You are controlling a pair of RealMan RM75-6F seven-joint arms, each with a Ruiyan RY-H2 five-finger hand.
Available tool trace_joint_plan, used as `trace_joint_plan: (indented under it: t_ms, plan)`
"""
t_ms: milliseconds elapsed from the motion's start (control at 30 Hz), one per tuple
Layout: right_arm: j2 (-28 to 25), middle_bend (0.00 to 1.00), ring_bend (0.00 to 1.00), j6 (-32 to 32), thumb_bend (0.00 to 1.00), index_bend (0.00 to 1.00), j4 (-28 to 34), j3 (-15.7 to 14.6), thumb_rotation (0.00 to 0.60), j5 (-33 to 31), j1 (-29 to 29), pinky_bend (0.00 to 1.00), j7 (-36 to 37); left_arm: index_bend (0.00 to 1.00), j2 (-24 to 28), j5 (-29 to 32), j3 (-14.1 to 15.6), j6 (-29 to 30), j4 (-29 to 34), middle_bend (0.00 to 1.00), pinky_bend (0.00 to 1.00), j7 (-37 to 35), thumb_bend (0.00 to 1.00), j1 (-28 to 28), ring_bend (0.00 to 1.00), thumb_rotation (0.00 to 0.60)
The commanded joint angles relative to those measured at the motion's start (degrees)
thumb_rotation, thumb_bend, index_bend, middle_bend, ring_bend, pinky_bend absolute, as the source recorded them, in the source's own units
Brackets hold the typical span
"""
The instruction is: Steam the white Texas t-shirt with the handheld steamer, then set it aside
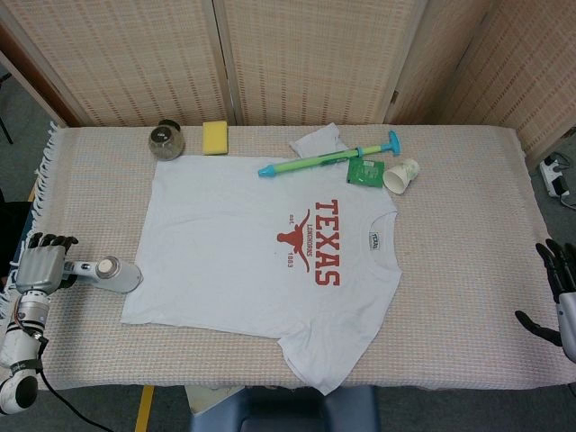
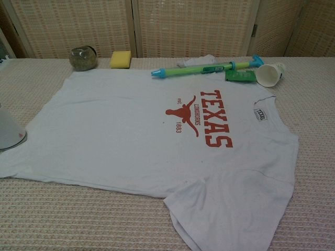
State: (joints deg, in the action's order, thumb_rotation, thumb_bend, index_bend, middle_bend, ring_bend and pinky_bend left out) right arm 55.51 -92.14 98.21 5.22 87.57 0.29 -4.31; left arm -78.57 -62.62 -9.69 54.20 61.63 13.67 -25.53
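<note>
Left hand (image 1: 38, 267) at the table's left edge, fingers curled over the rear of the handheld steamer (image 1: 101, 274); contact looks likely, but whether the grip is closed cannot be told from the head view. Right hand (image 1: 560, 297) at the right edge, fingers spread apart, holding nothing. White Texas t-shirt (image 1: 261, 261) flat at table centre, collar toward the right, one sleeve near the front edge; steamer head just beside the shirt's left hem. Bare cloth (image 1: 468, 261) lies between shirt and right hand. Chest view shows only the steamer's white head (image 2: 9, 133) at its left border; neither hand appears there.
</note>
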Motion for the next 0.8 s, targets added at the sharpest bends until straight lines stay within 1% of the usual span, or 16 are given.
trace_joint_plan:
  t_ms: [33,133,233,333,467,567,700,800]
  plan:
    - [0.0,0.06,0.0,-0.1,0.0,0.0,0.1,0.0,0.6,0.0,-0.1,0.13,0.0,0.34,-1.7,0.1,0.3,-1.5,-3.0,0.35,0.16,-0.7,0.37,-0.8,0.24,0.6]
    - [0.0,0.06,0.0,0.0,0.0,0.0,0.2,0.0,0.6,-0.1,-0.1,0.13,-0.1,0.37,-2.9,0.1,0.3,-2.3,-5.1,0.38,0.17,-1.6,0.37,-1.2,0.26,0.6]
    - [0.0,0.06,0.0,0.1,0.0,0.0,0.4,-0.1,0.6,-0.2,-0.1,0.13,-0.5,0.42,-4.2,-0.5,0.5,-2.8,-7.2,0.42,0.21,-3.0,0.37,-1.6,0.3,0.6]
    - [0.1,0.06,0.0,0.2,0.0,0.0,0.7,-0.1,0.6,-0.4,-0.1,0.13,-0.7,0.47,-5.5,-1.5,0.4,-2.5,-8.4,0.49,0.28,-5.5,0.39,-1.6,0.36,0.6]
    - [0.1,0.06,0.0,0.3,0.0,0.0,0.9,-0.1,0.6,-0.5,-0.1,0.13,-1.1,0.59,-7.3,-4.3,0.8,-0.8,-10.1,0.63,0.37,-9.4,0.4,-1.7,0.49,0.6]
    - [0.1,0.06,0.0,0.4,0.0,0.0,1.1,-0.1,0.6,-0.6,-0.1,0.13,-1.3,0.66,-8.5,-5.6,1.0,-0.8,-11.4,0.7,0.46,-11.5,0.41,-2.1,0.58,0.6]
    - [0.2,0.06,0.0,0.5,0.0,0.0,1.3,-0.1,0.6,-0.6,-0.2,0.13,-1.5,0.73,-9.9,-6.4,1.4,-2.1,-13.0,0.79,0.57,-13.4,0.41,-2.7,0.65,0.6]
    - [0.2,0.06,0.0,0.4,0.0,0.0,1.4,-0.1,0.6,-0.8,-0.3,0.13,-1.7,0.78,-10.7,-7.6,1.5,-1.8,-13.9,0.85,0.64,-15.7,0.42,-2.9,0.7,0.6]
